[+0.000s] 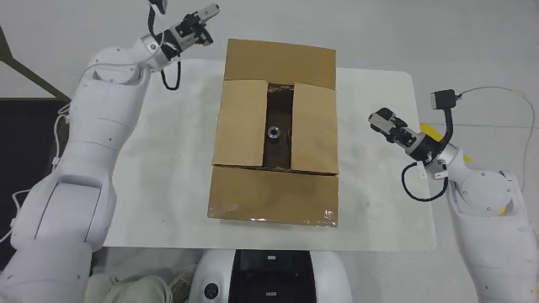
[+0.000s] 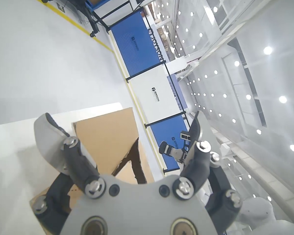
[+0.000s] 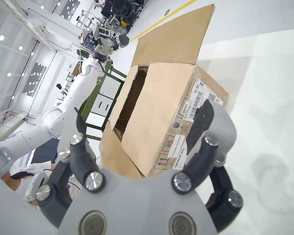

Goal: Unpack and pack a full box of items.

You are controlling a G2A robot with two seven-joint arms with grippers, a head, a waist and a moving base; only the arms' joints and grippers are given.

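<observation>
Box (image 1: pixel 244 187) interior mostly covered by two half-closed flaps (image 1: pixel 314 126); narrow gap shows one round dark item (image 1: pixel 273 132), too small to identify. Other contents hidden.

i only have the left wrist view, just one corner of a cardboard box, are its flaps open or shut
Observer: On the brown cardboard box, the top view shows the two side flaps folded in over the opening with a dark gap between them. The far and near flaps are folded outward.
Operator: anything in that gap
Observer: A small round dark object sits inside. I cannot tell what it is, and the flaps hide the rest.
Operator: right gripper is tiny here, is it holding something
Observer: No. The right gripper is over the white table beside the box, apart from it, with its fingers spread and nothing between them.
</observation>
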